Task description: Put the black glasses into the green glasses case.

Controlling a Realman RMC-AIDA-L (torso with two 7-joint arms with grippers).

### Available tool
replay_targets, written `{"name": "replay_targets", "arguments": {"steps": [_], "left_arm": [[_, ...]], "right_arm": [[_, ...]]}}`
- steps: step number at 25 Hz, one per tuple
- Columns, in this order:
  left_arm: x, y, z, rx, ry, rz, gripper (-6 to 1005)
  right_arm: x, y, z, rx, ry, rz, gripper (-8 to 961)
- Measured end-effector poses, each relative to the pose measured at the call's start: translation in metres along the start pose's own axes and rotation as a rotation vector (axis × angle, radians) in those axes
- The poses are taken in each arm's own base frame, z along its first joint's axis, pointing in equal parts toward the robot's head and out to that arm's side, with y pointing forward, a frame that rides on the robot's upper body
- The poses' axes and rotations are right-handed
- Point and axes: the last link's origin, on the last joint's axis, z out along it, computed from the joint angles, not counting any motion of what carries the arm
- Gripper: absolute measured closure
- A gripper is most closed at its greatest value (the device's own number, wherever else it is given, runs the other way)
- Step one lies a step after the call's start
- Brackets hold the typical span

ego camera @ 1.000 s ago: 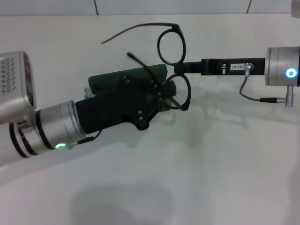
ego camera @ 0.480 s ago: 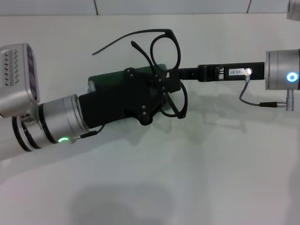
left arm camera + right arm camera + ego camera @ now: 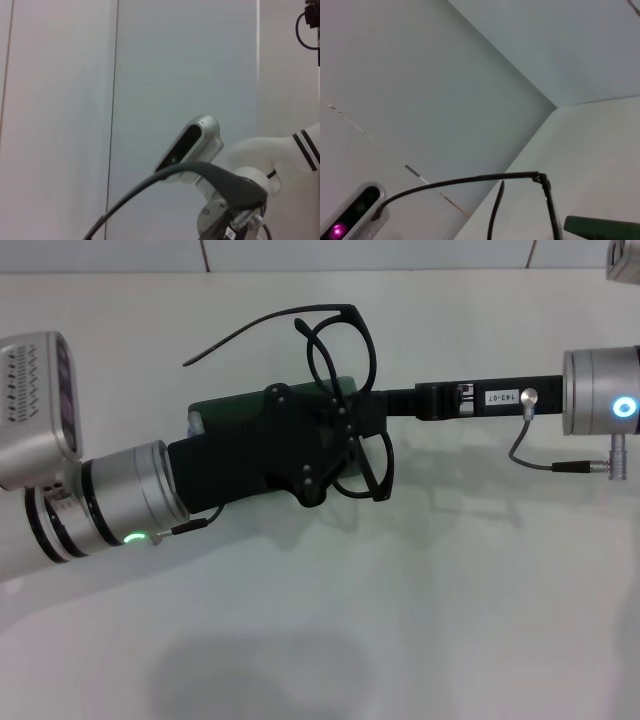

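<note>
The black glasses hang in the air above the white counter, held at the bridge by the right end effector, which reaches in from the right and is clenched on the frame between the two lenses. One lens stands above the fingers and one below, so the frame is turned on edge, and the lower temple arm is folded in across the lenses; the upper one is unfolded and sweeps out to the left over the green glasses case.

The case sits under the left end effector, whose black body covers most of it; those fingers are closed at the glasses, well above the case, and I cannot tell whether the lid is open.

The risks, as I judge them, come from that crowding. The unfolded temple could catch on the left end effector or the case rim and twist the frame out of its thin hold at the bridge. With the glasses on edge, lowering them may wedge a lens against the case instead of laying them flat.
</note>
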Motion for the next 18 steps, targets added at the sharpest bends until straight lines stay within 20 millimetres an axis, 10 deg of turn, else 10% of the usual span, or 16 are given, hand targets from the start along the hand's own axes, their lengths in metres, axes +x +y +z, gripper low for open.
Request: {"name": "replay_targets", "arguments": {"steps": [18], "left_arm": [[0.0007, -0.0013, -0.0045, 0.018, 0.008, -0.005, 976]], "right_arm": [[-0.0042, -0.0013, -0.0055, 0.007, -0.03, -0.01, 880]]}}
